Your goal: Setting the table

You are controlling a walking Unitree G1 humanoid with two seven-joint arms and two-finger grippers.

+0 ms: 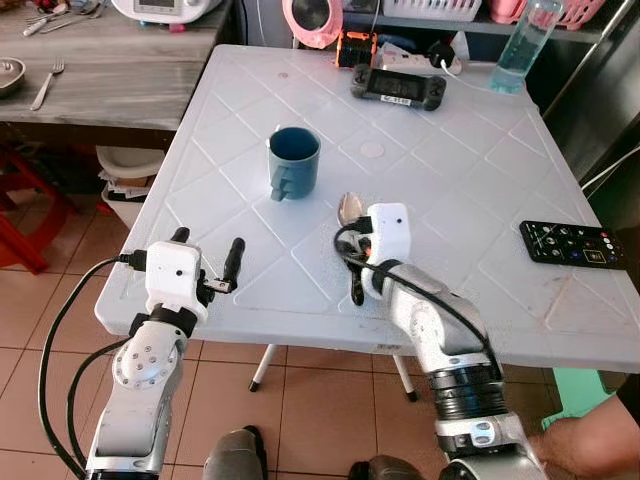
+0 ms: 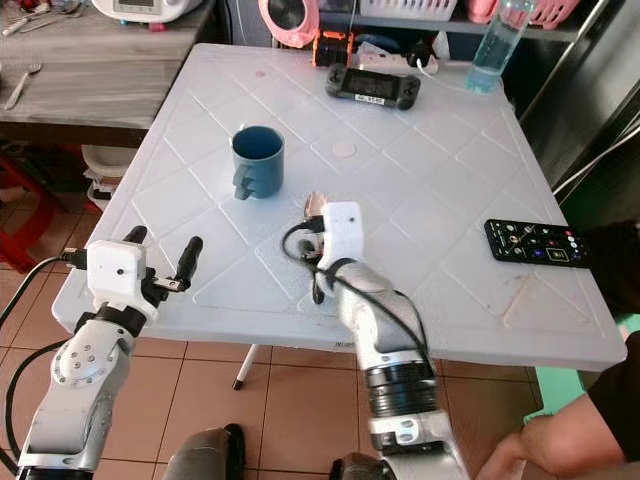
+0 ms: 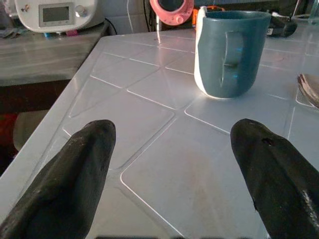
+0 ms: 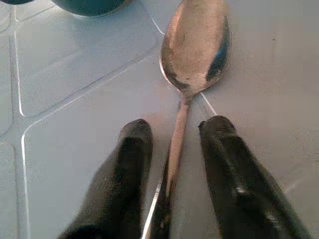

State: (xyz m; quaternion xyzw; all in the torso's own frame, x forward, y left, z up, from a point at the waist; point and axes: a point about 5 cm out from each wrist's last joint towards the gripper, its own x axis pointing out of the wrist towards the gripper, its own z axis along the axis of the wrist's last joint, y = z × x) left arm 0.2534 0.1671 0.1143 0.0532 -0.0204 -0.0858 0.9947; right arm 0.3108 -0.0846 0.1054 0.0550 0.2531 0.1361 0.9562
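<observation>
White tabletop [image 1: 470, 190], diamond-embossed, carried everything. Blue mug [image 1: 293, 161] stood upright mid-table, handle toward the robot. Black remote [image 1: 572, 243] lay well apart, by the right edge. Right claw [image 4: 172, 149] was low over the tabletop, fingers slightly apart, straddling the handle of the spoon [image 4: 197, 45]; whether the pads touched it, unclear. Spoon lay flat just beside the mug, bowl up. Left claw [image 3: 174, 164] was wide apart, empty, at the near edge. Judgement: withdraw straight back without dragging the handle, keeping the spoon square to the mug.

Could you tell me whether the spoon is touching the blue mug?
Apart. The left eye view shows bare white table between the spoon and the blue mug.
</observation>
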